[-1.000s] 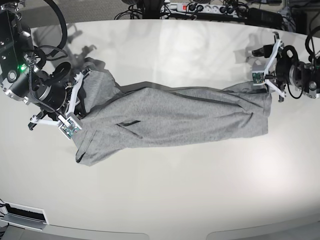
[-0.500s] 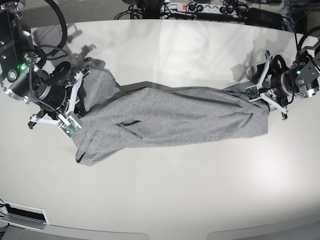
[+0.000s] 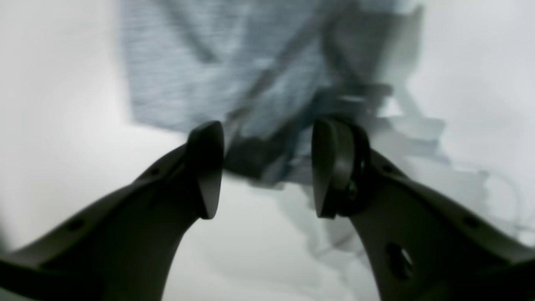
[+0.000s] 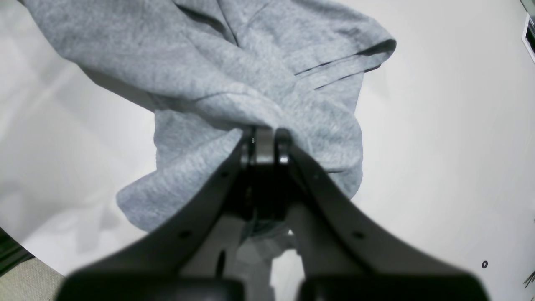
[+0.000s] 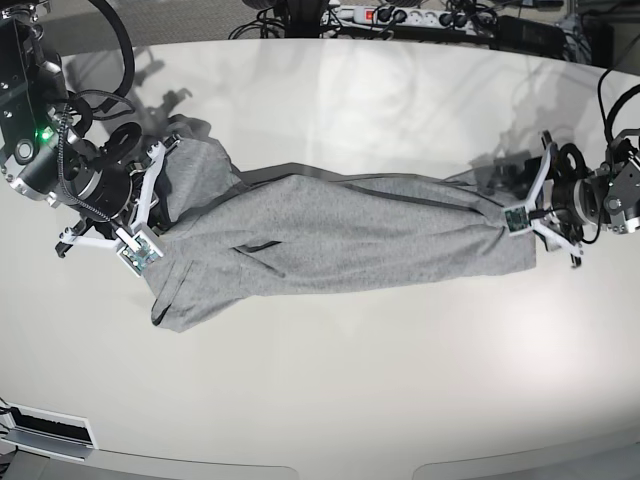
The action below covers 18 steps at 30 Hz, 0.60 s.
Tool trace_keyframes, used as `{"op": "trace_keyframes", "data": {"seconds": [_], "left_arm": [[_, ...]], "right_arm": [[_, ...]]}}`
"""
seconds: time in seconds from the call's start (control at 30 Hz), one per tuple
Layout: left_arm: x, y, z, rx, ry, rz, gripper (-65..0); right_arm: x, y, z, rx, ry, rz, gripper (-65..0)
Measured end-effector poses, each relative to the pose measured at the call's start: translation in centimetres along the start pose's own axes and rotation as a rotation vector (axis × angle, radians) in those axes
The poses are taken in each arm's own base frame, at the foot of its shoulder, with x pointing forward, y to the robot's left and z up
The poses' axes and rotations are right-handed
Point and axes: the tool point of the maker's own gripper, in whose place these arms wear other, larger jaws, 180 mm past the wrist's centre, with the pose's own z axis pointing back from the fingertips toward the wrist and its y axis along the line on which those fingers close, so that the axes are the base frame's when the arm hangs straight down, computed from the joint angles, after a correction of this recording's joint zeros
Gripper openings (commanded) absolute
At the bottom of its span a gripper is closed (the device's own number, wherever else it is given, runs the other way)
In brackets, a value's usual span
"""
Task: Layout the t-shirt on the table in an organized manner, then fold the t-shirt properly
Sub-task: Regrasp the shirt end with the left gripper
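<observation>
The grey t-shirt (image 5: pixel 340 235) lies bunched in a long strip across the table (image 5: pixel 350 390), no lettering showing. My right gripper (image 5: pixel 158 195) is at the strip's left end in the base view. Its wrist view shows the right gripper (image 4: pixel 265 144) shut on a gathered fold of the t-shirt (image 4: pixel 200 62). My left gripper (image 5: pixel 530 207) is at the strip's right end. In its blurred wrist view the left gripper (image 3: pixel 267 167) stands open with nothing between its fingers, just short of the t-shirt (image 3: pixel 200 71) edge.
A power strip (image 5: pixel 400 15) and cables lie beyond the table's far edge. A slotted panel (image 5: pixel 45 430) sits at the near left corner. The left arm's body (image 5: pixel 615 190) hangs over the table's right edge.
My left gripper has moved from above the shirt's far right corner toward the near side, down to the shirt's right end, still open. The right gripper and the shirt have stayed put.
</observation>
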Motion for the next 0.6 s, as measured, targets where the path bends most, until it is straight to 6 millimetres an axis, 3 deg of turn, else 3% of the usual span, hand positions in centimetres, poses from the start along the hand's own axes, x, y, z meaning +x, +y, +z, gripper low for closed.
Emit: {"op": "trace_keyframes", "data": {"seconds": [0.1, 0.37, 0.43, 0.53, 0.6], "left_arm": [[0.1, -0.8, -0.6, -0.040, -0.006, 0.003, -31.0], [0.0, 0.2, -0.6, 0.014, -0.014, 0.032, -33.1], [0.2, 0.7, -0.6, 0.039, -0.024, 0.045, -42.0], [0.2, 1.4, -0.5, 0.080, -0.028, 0.064, -63.0], [0.1, 1.6, -0.5, 0.089, -0.020, 0.054, -65.0]], "right_arm": [[0.0, 0.0, 0.0, 0.000, 0.000, 0.000, -65.0], [0.0, 0.0, 0.0, 0.000, 0.000, 0.000, -65.0], [0.0, 0.0, 0.0, 0.000, 0.000, 0.000, -65.0], [0.0, 0.0, 0.0, 0.000, 0.000, 0.000, -65.0], [0.0, 0.0, 0.0, 0.000, 0.000, 0.000, -65.0]]}}
